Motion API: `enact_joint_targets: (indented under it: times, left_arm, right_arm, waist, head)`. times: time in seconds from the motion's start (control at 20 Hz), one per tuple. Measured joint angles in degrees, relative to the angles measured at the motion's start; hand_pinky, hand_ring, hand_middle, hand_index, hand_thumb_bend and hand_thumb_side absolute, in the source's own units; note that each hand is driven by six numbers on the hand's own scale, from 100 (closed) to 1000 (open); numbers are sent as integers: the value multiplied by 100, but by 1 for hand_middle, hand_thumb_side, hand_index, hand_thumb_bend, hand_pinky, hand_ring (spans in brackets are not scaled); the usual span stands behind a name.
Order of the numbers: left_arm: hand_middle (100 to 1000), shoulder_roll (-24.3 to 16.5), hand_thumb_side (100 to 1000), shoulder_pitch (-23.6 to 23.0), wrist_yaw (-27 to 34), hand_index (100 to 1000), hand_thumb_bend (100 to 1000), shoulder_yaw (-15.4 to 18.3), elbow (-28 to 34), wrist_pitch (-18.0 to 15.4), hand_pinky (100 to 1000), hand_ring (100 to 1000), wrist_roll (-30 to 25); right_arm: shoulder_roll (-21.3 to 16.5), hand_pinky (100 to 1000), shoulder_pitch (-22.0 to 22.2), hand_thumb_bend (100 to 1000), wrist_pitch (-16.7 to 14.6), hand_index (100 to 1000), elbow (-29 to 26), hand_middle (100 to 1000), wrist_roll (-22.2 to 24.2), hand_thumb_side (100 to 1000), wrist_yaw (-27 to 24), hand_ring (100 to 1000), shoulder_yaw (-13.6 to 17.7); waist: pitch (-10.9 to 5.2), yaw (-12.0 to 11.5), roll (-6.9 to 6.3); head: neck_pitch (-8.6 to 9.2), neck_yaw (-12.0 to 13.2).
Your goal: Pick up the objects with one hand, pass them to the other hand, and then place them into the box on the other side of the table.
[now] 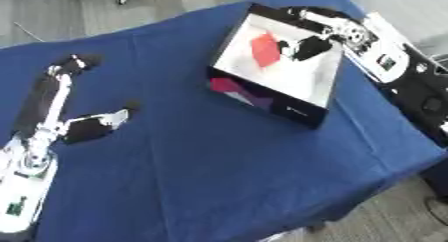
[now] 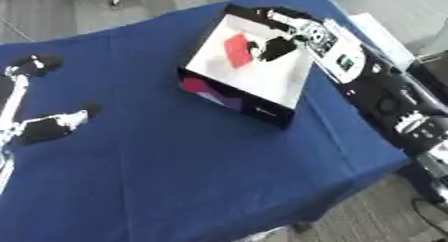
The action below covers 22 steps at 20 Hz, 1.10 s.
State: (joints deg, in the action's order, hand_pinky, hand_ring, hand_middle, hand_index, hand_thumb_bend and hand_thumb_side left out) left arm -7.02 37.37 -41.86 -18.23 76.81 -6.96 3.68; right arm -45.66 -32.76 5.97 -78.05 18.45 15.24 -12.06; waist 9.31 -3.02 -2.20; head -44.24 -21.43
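Blue table: centre and near half unobstructed, open for passage. Box stands at far right; its raised walls block low approach. Right hand occupies the box interior beside a red object. Left hand rests at left edge.

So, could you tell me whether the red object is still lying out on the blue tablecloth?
No, the red object is inside the box, beside the right hand reaching into it.

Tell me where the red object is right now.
The red object lies inside the box on the table's right side, against its white floor near the far wall, just left of the right hand.
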Motion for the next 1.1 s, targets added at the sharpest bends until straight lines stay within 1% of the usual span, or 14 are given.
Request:
enact_joint_targets:
  times: [0.2, 0.3, 0.4, 0.45, 0.5, 0.55, 0.6, 0.65, 0.7, 0.75, 0.8, 0.95, 1.0, 1.1]
  left_arm:
    - [703, 0, 504, -1, 1, 830, 606, 0, 0, 6, 787, 760, 6]
    - [702, 0, 503, -1, 1, 830, 604, 0, 0, 6, 786, 759, 6]
    - [702, 0, 501, -2, 1, 830, 599, 0, 0, 6, 786, 759, 6]
    - [702, 0, 505, -2, 1, 831, 591, 0, 0, 7, 786, 760, 7]
    - [702, 0, 535, -2, 2, 834, 547, 1, 0, 11, 785, 759, 11]
    - [701, 0, 557, -2, 9, 837, 519, 3, 1, 20, 784, 759, 20]
    - [701, 0, 579, -2, 25, 839, 492, 5, 1, 34, 784, 759, 34]
    - [704, 0, 621, -2, 45, 844, 430, 7, 2, 55, 785, 760, 55]
    - [709, -2, 644, -2, 70, 847, 383, 12, 3, 83, 787, 763, 83]
    - [717, -5, 656, -3, 98, 849, 351, 21, 5, 115, 790, 766, 113]
    - [721, -20, 659, -3, 123, 849, 336, 33, 10, 150, 791, 768, 141]
    - [721, -103, 659, -3, 201, 849, 336, 45, 34, 241, 791, 768, 188]
    - [761, -110, 575, -3, 223, 855, 246, 50, 43, 263, 792, 783, 195]
    - [769, -197, 528, -3, 300, 862, 235, 89, 115, 338, 794, 788, 192]
  right_arm:
    - [1, 978, -2, 102, 34, 1000, 1, 1000, -24, 256, 98, 1000, 42]
    - [1, 975, -2, 100, 67, 1000, -1, 1000, -87, 228, 105, 1000, 54]
    - [1, 966, -2, 100, 111, 1000, -24, 1000, -174, 131, 77, 1000, 68]
    - [2, 965, -2, 100, 146, 1000, -59, 1000, -256, 113, 21, 1000, 79]
    - [3, 965, -2, 100, 199, 1000, -117, 1000, -374, 175, -80, 1000, 101]
    - [3, 968, -3, 100, 260, 1000, -186, 1000, -514, 203, -231, 1000, 121]
    - [3, 970, -3, 100, 328, 1000, -278, 1000, -656, 205, -429, 1000, 140]
    - [3, 976, -3, 100, 393, 1000, -389, 1000, -777, 216, -658, 1000, 150]
    - [2, 982, -3, 100, 449, 1000, -518, 1000, -884, 303, -927, 1000, 169]
    - [1, 983, -3, 100, 480, 1000, -644, 1000, -961, 353, -1196, 1000, 188]
    - [-1, 984, -2, 100, 494, 1000, -777, 1000, -1025, 370, -1486, 1000, 222]
    - [-30, 984, 16, 100, 520, 1000, -1097, 1000, -1162, 370, -2265, 1000, 323]
    - [-53, 967, 40, 100, 511, 1000, -1180, 1000, -1194, 486, -2463, 1000, 354]
    - [-75, 965, 136, 100, 382, 1000, -1413, 1000, -1262, 498, -3006, 1000, 510]
  waist:
    - [0, -13, 0]
    - [0, -16, 0]
    - [0, -18, 0]
    - [-1, -19, 0]
    - [-5, -19, 0]
    - [-12, -20, 0]
    - [-19, -22, 0]
    - [-24, -26, 0]
    - [-28, -32, 0]
    - [-31, -38, 0]
    - [-35, -48, 0]
    - [-43, -55, 0]
    - [-50, -60, 0]
    - [-71, -84, -12]
  head:
    - [0, 1]
    - [0, 1]
    - [0, 2]
    - [0, 5]
    - [0, 10]
    - [0, 21]
    - [0, 42]
    - [0, 71]
    - [0, 108]
    - [0, 153]
    - [0, 207]
    - [0, 336]
    - [0, 384]
    - [0, 564]
